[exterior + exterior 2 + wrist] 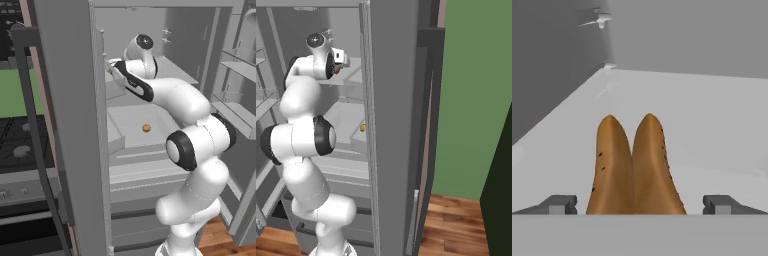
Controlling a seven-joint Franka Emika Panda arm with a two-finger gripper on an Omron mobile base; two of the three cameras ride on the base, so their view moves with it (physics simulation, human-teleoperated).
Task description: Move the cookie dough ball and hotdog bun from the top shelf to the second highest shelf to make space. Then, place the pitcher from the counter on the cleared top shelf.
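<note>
With the cookie dough ball (146, 128) already lower, the wide-open gripper (640, 204) straddles the hotdog bun (633, 167) at frame bottom, needing closure.

You had an orange-tan hotdog bun (633, 170) with small dark specks between the dark grey fingers (559, 204). The top shelf (712, 125) under it was plain pale grey, the fridge walls beyond the fingers darker grey. Below them, the cookie dough ball (146, 128) was orange-brown on the pale grey second highest shelf (132, 117). Your arm (192, 150) was white with black joints.
</note>
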